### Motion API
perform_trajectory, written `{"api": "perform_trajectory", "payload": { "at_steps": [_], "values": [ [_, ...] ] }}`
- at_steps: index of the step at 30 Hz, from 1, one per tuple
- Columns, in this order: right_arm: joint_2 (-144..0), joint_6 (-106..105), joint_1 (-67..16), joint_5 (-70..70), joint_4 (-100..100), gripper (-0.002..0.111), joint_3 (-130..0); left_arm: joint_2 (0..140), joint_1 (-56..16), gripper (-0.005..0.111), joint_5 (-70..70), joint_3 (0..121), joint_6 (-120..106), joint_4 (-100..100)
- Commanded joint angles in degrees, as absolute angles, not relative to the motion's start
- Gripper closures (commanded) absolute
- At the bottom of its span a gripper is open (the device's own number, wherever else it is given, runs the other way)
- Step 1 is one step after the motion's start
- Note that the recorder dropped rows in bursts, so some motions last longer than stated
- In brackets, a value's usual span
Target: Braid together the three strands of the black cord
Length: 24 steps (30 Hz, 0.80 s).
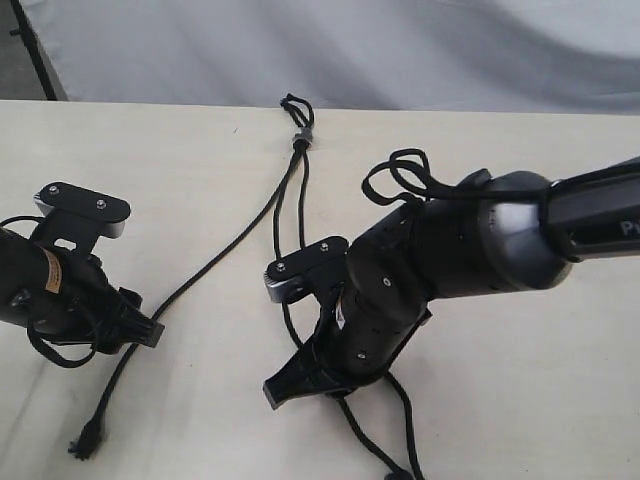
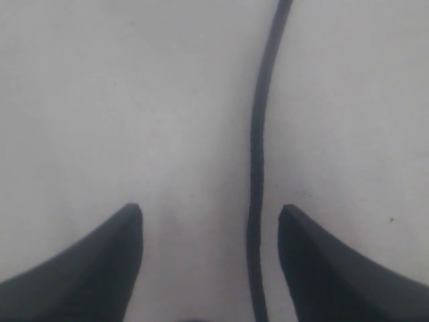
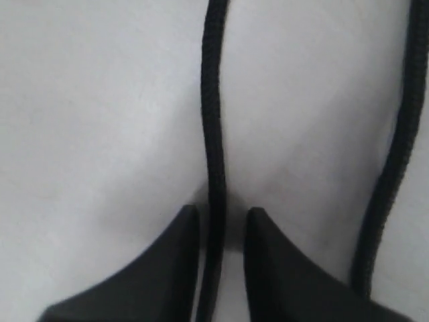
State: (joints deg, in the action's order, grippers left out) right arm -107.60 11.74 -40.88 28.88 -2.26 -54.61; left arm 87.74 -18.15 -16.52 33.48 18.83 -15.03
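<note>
Now: left gripper [image 2: 209,213] jaws stand wide apart, nothing held. First strand [image 2: 257,147] lies on the table [image 2: 100,100] between its fingers, clear of both. Right gripper [image 3: 222,215] jaws are nearly together around a second strand [image 3: 213,100]; cannot tell whether it is pinched. Third strand [image 3: 394,168] runs just outside one finger. Black cord [image 1: 298,140]: knotted end well apart from both grippers.

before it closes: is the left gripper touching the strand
Apart. Left wrist view: the strand runs between the open jaws of the left gripper, table showing on both sides.
</note>
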Motion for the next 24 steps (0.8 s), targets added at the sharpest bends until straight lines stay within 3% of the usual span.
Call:
{"api": "perform_trajectory", "payload": {
  "at_steps": [1,11,18,24],
  "values": [
    [-108.3,8.6,-40.9,29.9,-2.4,0.109,-55.2,87.3,-17.9,0.05,-16.7,33.1,19.4,-14.7],
    [-104.4,7.7,-36.5,40.2,14.0,0.109,-64.8,87.3,-17.9,0.05,-16.7,33.1,19.4,-14.7],
    [-110.8,7.7,-28.7,40.7,13.0,0.109,-64.6,87.3,-17.9,0.05,-16.7,33.1,19.4,-14.7],
    [-115.0,7.7,-30.4,42.8,9.9,0.109,-64.5,87.3,-17.9,0.05,-16.7,33.1,19.4,-14.7]
  ]
}}
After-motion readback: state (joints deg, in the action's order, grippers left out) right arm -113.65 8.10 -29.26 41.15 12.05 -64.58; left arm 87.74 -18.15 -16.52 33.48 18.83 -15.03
